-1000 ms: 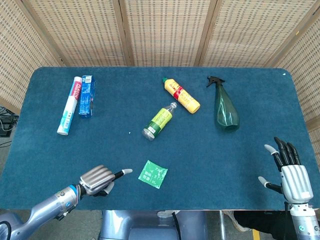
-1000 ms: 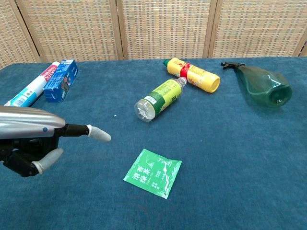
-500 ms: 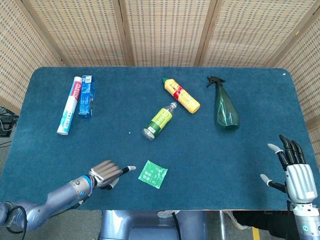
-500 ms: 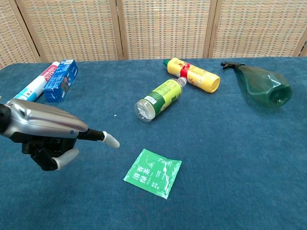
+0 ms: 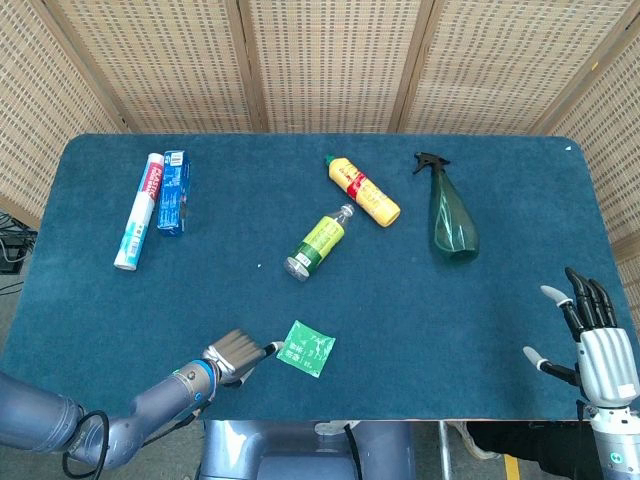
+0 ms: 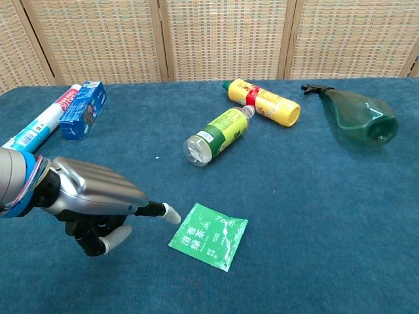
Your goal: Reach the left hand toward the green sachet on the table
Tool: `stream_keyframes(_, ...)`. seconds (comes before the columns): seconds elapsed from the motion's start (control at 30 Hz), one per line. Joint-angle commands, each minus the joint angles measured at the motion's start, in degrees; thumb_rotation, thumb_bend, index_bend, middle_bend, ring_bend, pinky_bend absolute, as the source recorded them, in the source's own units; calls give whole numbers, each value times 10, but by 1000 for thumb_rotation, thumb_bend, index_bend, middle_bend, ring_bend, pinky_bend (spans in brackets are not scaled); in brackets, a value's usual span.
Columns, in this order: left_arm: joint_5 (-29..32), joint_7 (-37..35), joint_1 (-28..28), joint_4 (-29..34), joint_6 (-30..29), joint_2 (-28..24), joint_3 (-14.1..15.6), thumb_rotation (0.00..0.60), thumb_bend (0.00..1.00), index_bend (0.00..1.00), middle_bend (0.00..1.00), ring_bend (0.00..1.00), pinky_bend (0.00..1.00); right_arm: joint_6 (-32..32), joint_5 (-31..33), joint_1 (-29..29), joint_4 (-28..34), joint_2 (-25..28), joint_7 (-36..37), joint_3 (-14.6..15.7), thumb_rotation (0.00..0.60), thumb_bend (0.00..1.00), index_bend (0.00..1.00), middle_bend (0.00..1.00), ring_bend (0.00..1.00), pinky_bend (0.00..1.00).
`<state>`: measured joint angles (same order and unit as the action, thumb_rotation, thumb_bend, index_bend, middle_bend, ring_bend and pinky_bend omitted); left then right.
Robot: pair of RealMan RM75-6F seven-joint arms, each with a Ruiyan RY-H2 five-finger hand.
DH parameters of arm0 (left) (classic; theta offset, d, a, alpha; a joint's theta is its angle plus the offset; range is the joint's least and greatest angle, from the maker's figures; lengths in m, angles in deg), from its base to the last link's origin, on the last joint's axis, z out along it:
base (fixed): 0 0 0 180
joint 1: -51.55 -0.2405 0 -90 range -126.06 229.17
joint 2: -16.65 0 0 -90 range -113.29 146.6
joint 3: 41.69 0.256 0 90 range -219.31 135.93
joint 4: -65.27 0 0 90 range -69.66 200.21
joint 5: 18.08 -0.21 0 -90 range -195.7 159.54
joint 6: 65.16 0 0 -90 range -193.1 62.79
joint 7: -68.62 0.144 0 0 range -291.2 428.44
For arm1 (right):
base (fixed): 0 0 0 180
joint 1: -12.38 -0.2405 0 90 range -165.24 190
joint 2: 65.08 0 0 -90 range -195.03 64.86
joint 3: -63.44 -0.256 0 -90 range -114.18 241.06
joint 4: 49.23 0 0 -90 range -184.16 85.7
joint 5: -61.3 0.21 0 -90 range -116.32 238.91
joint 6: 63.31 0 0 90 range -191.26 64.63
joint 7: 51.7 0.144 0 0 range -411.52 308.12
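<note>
The green sachet (image 5: 306,348) (image 6: 209,235) is lying flat near the front edge of the tabletop (image 5: 500,300), a little left of its middle, with one corner turned toward the left hand (image 5: 235,354) (image 6: 98,196). That hand is holding nothing; one finger is stretching out while the rest are curling underneath, so whether to call it open or closed I cannot tell. Over the last second it has been travelling along the front edge from the front-left corner toward the sachet, and its extended fingertip (image 6: 171,213) is now sitting just beside the sachet's near corner, apparently not quite touching. By my judgement the reach is nearly complete, needing only a short final advance. Bare cloth is surrounding the sachet on every side, so nothing is crowding the approach; the front edge just behind the hand is the only close limit. The green bottle (image 5: 318,243) is lying well apart toward the middle, with the yellow bottle (image 5: 362,190) and the spray bottle (image 5: 450,215) nearer the back edge and the toothpaste tube (image 5: 138,210) and its box (image 5: 174,191) toward the back-left corner. The right hand (image 5: 595,345) is hanging at the front-right corner, fingers spread and empty.
</note>
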<state>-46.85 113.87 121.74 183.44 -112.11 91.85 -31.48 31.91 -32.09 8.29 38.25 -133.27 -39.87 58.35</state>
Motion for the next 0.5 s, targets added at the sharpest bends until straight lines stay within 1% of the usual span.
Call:
stream_keyframes(0.03,6,1,5,3,-7,3,4,600,821,0,1000,986,915,-1,1,-1,1,0,2,-1,600,14,218,0,0,0)
stream_keyframes(0.5,-8,-14,6,0,-20,14,18,600,820,0,1000,986,915,-2,-4,-2,1,-1,-1,2,600,14,229,0,0,0)
